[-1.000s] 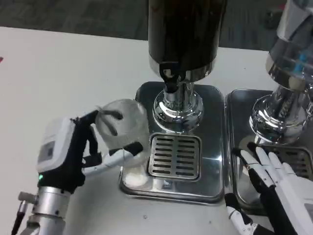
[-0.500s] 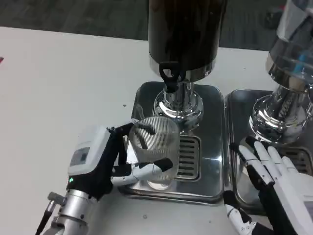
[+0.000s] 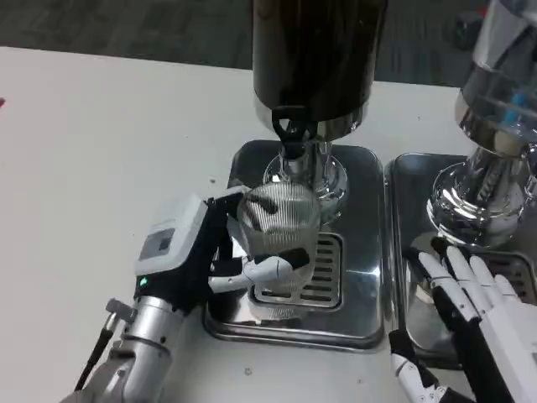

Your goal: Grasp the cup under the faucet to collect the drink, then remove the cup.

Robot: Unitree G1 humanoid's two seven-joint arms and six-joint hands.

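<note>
A clear ribbed cup [image 3: 281, 231] stands over the drip grate [image 3: 323, 281] of the dark drink dispenser [image 3: 317, 59], just below its black faucet [image 3: 291, 134]. My left hand [image 3: 205, 252] grips the cup from the left, with fingers wrapped around its side. My right hand [image 3: 478, 315] hovers at the lower right over the neighbouring tray, fingers spread and holding nothing.
The dispenser stands on a shiny steel tray [image 3: 365, 218] with a chrome column [image 3: 310, 180]. A second chrome dispenser [image 3: 495, 126] on its own tray [image 3: 411, 210] stands to the right. White table [image 3: 101, 143] stretches to the left.
My left hand has carried the cup rightward from the tray's left edge to over the grate, under the faucet. The right hand has shifted only slightly.
</note>
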